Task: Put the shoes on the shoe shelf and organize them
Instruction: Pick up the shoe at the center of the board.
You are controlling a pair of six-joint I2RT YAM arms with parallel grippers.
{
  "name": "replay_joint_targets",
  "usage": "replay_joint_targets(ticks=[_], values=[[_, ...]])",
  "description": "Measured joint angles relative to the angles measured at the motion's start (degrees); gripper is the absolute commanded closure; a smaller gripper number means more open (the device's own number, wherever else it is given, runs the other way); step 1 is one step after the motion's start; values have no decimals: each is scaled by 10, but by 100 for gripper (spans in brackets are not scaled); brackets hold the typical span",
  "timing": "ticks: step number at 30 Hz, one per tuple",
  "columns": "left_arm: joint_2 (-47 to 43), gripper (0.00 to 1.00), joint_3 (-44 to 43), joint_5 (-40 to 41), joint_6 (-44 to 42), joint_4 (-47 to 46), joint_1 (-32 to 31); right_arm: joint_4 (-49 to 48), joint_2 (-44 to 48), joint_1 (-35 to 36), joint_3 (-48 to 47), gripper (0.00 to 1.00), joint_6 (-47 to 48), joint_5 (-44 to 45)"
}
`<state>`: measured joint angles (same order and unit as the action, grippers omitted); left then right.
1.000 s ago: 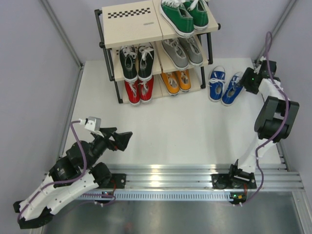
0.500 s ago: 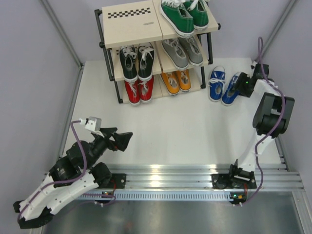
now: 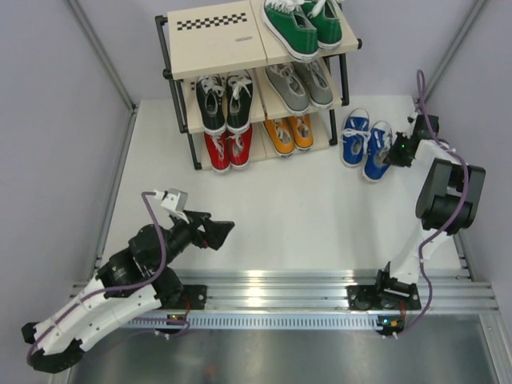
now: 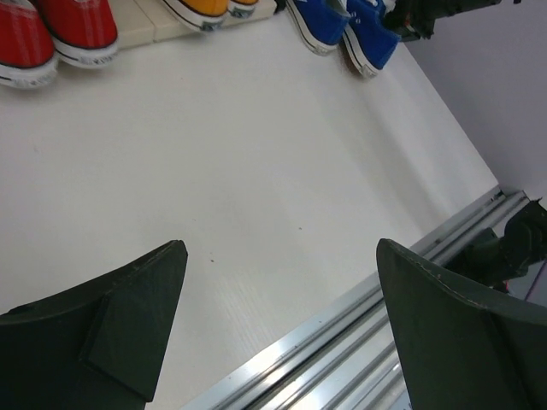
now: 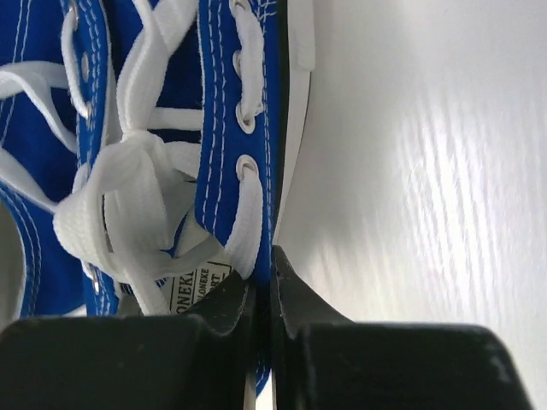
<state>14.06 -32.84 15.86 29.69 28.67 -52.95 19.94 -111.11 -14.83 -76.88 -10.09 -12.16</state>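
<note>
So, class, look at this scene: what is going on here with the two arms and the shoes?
The right gripper is shut on the side of one blue shoe, which lies on the table beside its partner, right of the shelf. The left gripper hangs open over the table, holding nothing. Five pairs are on the shelf: green pair on top, black pair and grey pair in the middle, red pair and orange pair at the bottom. Its top left is unfilled.

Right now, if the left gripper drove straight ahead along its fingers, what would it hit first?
Most likely the bare table: the open left gripper tilts down at it. The blue shoes lie well beyond, off to the right; depth is hard to judge.
</note>
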Motion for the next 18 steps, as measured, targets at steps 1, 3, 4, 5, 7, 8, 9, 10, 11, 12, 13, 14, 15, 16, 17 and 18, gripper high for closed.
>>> replay_joint_targets(ticks=[1, 3, 4, 5, 7, 8, 9, 10, 11, 12, 13, 14, 15, 16, 17, 18], values=[[10, 3, 13, -12, 9, -17, 0, 1, 18, -2, 16, 100, 2, -7], [36, 2, 38, -38, 28, -51, 0, 3, 66, -7, 56, 100, 10, -22], [54, 2, 53, -53, 41, -77, 0, 5, 91, -9, 72, 100, 12, -30], [80, 2, 65, -68, 56, -103, 0, 8, 124, -14, 91, 100, 16, -39], [124, 2, 75, -91, 80, -145, 0, 12, 187, -23, 120, 100, 25, -59], [151, 2, 75, -101, 93, -170, 0, 16, 224, -28, 134, 100, 30, -70], [179, 2, 75, -111, 106, -198, 0, 19, 260, -31, 147, 100, 36, -83], [208, 2, 72, -120, 118, -221, 0, 23, 291, -34, 156, 100, 40, -94], [232, 2, 66, -124, 128, -234, -1, 26, 327, -35, 170, 100, 45, -107], [260, 2, 57, -128, 139, -251, -2, 30, 358, -35, 180, 100, 48, -120], [298, 2, 43, -130, 148, -272, -7, 38, 397, -35, 194, 100, 52, -138], [323, 2, 32, -129, 153, -286, -14, 45, 427, -35, 206, 100, 55, -155], [347, 2, 21, -125, 156, -301, -25, 52, 452, -34, 215, 100, 57, -170], [369, 2, 9, -116, 156, -319, -41, 59, 478, -33, 226, 100, 59, -190], [392, 1, -4, -104, 155, -337, -61, 65, 499, -30, 237, 100, 61, -205], [412, 2, -17, -95, 151, -355, -82, 72, 519, -25, 246, 100, 61, -219]])
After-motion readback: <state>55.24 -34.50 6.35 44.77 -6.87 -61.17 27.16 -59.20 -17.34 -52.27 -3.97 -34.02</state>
